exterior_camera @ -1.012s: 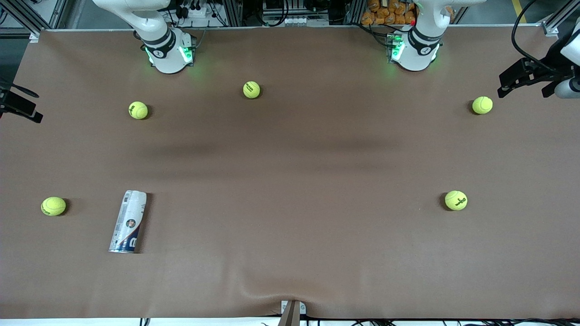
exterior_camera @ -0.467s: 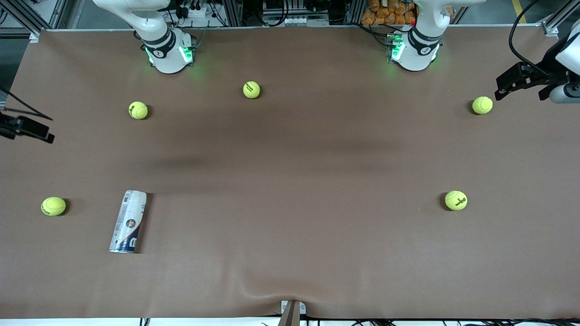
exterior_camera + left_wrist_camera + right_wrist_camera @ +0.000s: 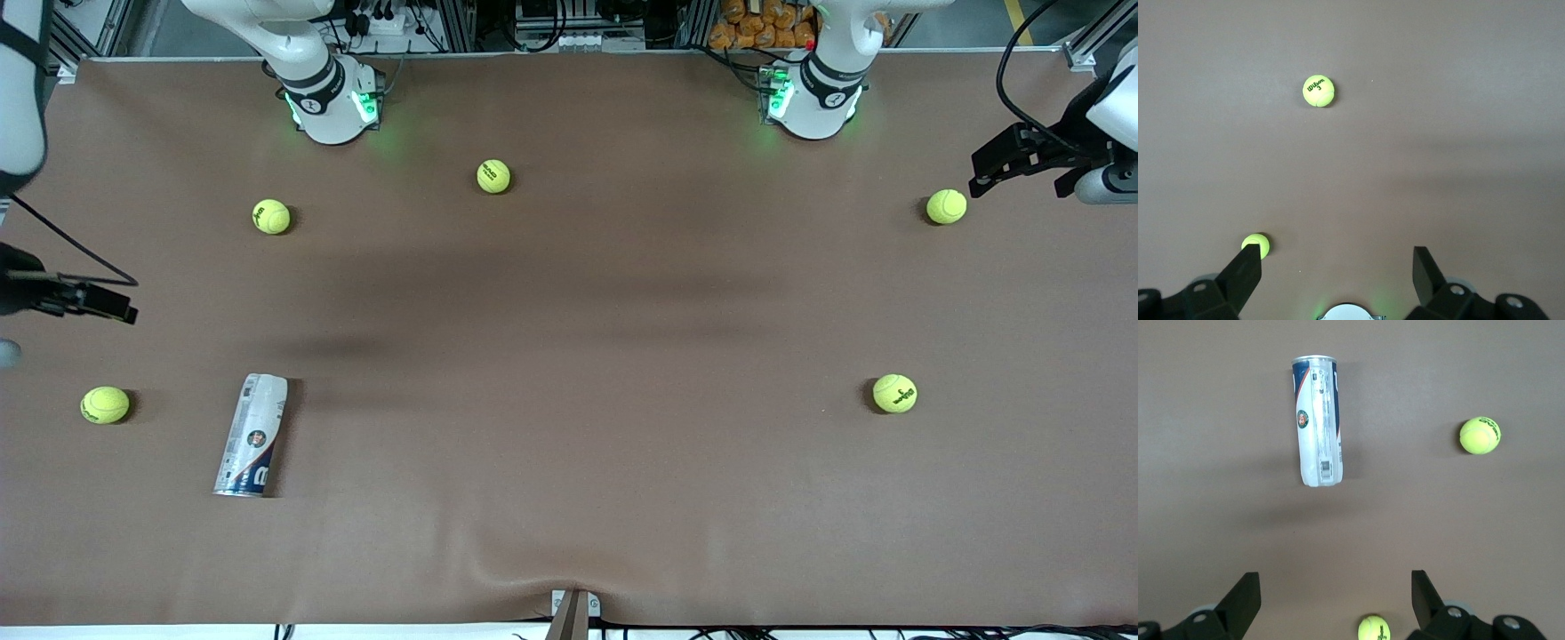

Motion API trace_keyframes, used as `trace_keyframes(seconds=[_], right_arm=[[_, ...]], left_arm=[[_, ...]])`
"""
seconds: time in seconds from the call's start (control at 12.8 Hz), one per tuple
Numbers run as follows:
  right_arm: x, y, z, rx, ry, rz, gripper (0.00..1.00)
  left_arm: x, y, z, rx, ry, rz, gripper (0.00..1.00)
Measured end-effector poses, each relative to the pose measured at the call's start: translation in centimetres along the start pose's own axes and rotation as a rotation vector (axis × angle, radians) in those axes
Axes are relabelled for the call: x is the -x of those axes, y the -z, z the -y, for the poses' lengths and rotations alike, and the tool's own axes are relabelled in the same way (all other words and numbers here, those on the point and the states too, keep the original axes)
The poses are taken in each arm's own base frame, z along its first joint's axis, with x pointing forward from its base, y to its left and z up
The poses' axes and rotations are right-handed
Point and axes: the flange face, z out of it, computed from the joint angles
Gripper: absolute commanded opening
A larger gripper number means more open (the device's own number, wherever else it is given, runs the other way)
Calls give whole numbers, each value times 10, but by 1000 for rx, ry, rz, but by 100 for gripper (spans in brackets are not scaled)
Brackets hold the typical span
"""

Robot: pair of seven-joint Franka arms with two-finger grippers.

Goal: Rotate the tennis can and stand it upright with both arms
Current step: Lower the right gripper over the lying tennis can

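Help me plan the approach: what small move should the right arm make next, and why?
Probably carry the open right gripper on until it is over the tennis can, which lies on its side untouched; the left gripper waits, open, over the table's other end.

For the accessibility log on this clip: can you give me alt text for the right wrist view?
The tennis can lies on its side on the brown table, untouched. The right hand hovers above with both fingers spread open. One tennis ball sits beside the can, and another shows between the fingers.
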Motion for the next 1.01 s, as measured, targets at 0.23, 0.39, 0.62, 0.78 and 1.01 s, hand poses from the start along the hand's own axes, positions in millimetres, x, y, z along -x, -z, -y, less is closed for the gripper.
trace_keyframes(seconds=[0.23,0.39,0.62,0.78,1.01], right_arm=[[-19,-33,3,8,32,3,100],[-31,-55,4,13,49,6,100],[-47,-89,6,21,60,6,100],[-57,-114,9,25,70,10,100],[-68,-147,18,29,93,16,100]], left_arm=[[0,-1,0,0,1,1,100],[0,-1,1,0,1,2,100],[-1,-2,1,0,2,4,100],[-1,-2,1,0,1,4,100],[-1,-3,1,0,2,7,100]])
